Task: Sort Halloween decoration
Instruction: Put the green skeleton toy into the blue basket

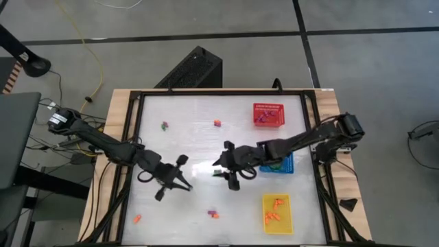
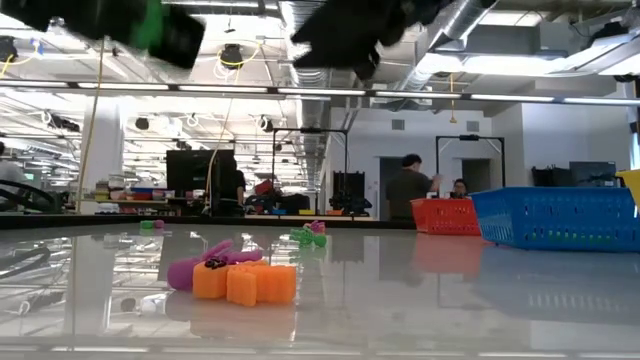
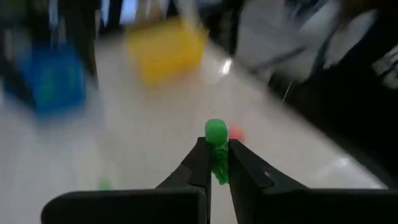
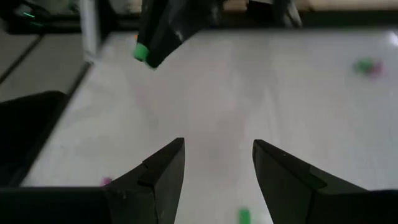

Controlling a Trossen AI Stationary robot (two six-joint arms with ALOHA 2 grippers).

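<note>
Two grippers hung over the white table (image 1: 199, 137) from above: my left gripper (image 1: 184, 184) and my right gripper (image 1: 218, 167), near each other. By my left wrist, the fingers (image 3: 200, 163) were clamped on a green trinket (image 3: 216, 149). By my right wrist, the fingers (image 4: 163, 163) stood apart, holding nothing.

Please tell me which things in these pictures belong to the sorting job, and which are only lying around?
Belong to the job:
- green trinket, pinched in the left claw
- loose trinkets on the table, such as the orange one
- red basket, blue basket, yellow basket
- right claw, open and empty

Only lying around:
- black box behind the table
- yellow cable on the floor
</note>
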